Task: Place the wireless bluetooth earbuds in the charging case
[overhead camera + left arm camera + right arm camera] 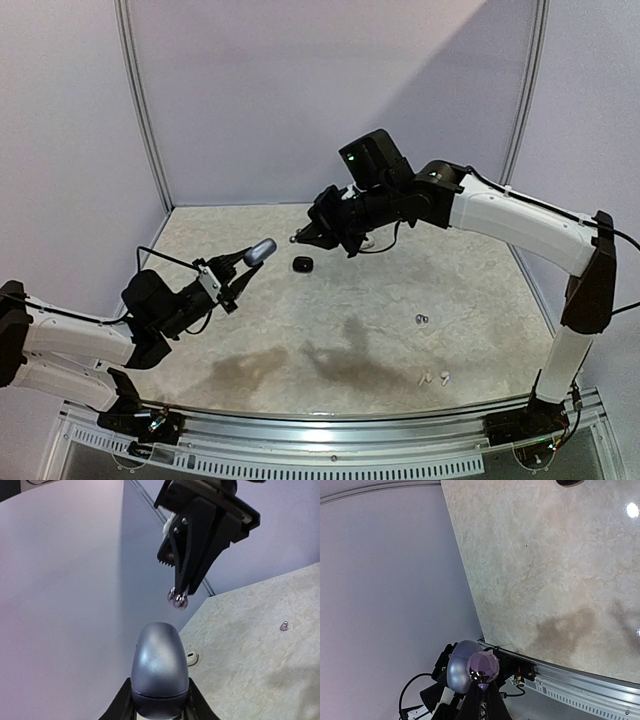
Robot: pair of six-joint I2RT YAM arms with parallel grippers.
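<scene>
1. The right wrist view shows the earbud (484, 666) as purple; in the left wrist view it looks only shiny grey.
2. Left hand (243, 266), raised over the counter (380, 300), clamps the charging case (262, 249).
3. Right hand (303, 238), upper centre of the top view, pinches the earbud near the case, not touching it.

Top camera high, near side, looks down across table (340, 320). Wrist cameras close, facing each other; all share table.

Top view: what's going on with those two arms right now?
The left tool holds a grey-blue charging case up off the table. The right tool pinches a purplish earbud in the air close to it, not yet inserted. A white pair lies on the table.
</scene>
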